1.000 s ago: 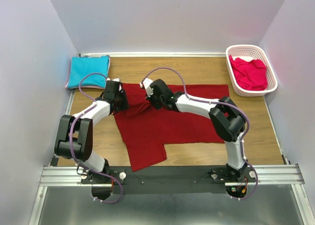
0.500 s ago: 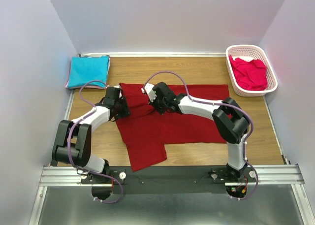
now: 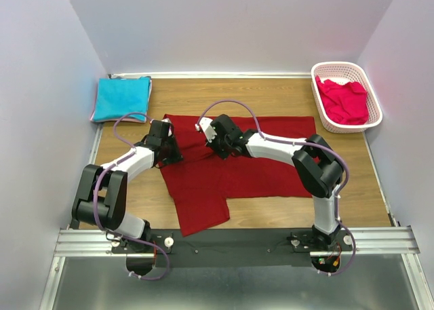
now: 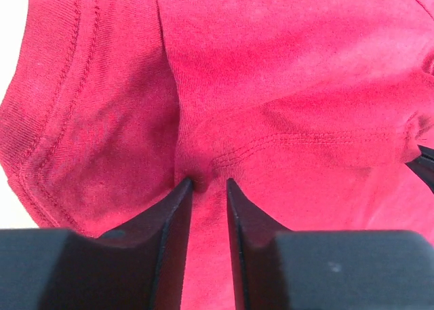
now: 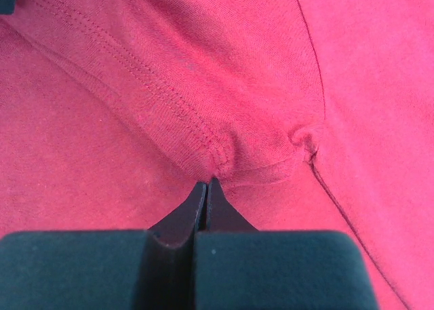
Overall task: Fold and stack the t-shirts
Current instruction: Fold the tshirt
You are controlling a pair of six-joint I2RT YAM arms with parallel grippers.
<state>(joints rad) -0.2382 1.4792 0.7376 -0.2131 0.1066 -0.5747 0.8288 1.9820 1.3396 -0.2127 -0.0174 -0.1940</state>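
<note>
Dark red t-shirt (image 3: 230, 178) nipped by right tool (image 5: 206, 183) (wrist view).

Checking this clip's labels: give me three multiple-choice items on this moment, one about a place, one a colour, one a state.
1. Where is the folded turquoise t-shirt? A far-left corner of the table; B near-right corner; C table's middle.
2. What colour is the t-shirt in the white latticed basket? A turquoise; B pinkish-red; C black.
3. The fingers of the right gripper are: A wide open; B shut on the dark red t-shirt; C out of view.
Key: 1 A, it lies at the back by the left wall; 2 B, the pinkish-red t-shirt fills it; 3 B, the wrist view shows them together on puckered cloth.
</note>
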